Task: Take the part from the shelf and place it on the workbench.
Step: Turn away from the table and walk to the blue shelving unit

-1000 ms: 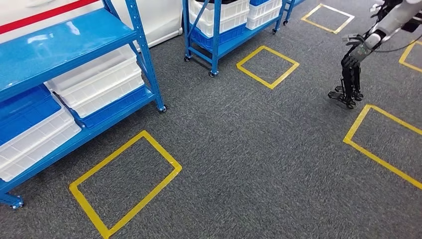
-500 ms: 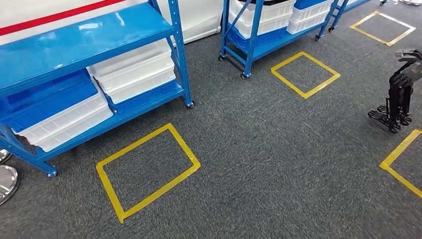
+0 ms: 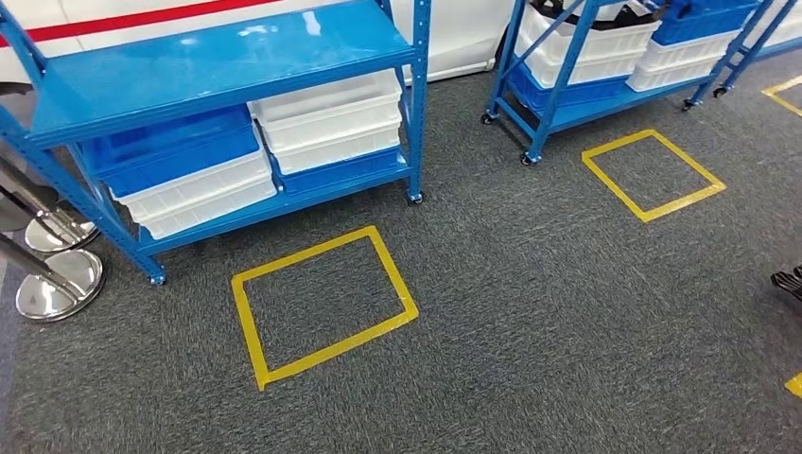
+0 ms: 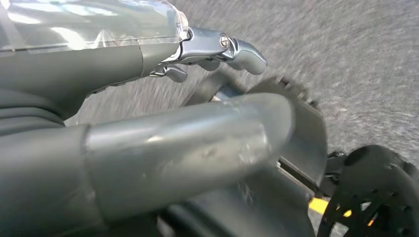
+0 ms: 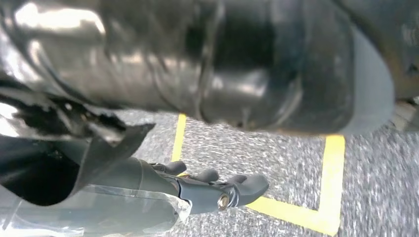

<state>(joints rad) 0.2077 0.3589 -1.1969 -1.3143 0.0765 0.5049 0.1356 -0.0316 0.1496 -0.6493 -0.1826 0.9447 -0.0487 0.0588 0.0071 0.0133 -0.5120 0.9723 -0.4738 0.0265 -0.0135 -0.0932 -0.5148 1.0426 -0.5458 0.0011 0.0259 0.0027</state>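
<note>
A sliver of another robot's black foot pokes in at the right edge of the head view, low over the carpet. In the right wrist view my right hand (image 5: 212, 192) points its dark fingers along the floor, and a black ragged piece, torn wrapping on my own hand, sits between those fingers and the thick thumb (image 5: 296, 64). My left hand (image 4: 123, 69) hangs by my side, thumb (image 4: 188, 143) and fingers (image 4: 232, 47) apart, nothing in it. The blue shelf (image 3: 217, 61) stands at the upper left.
White bins (image 3: 326, 118) and a blue bin (image 3: 170, 151) fill the shelf's lower level. A second blue shelf (image 3: 567, 104) on castors stands further right. Yellow tape squares (image 3: 322, 303) (image 3: 653, 173) mark the grey carpet. Chrome post bases (image 3: 57, 284) sit at the left edge.
The whole picture has slid to the right, so the camera has turned left. Another robot has passed out at the right edge, leaving a sliver of its foot.
</note>
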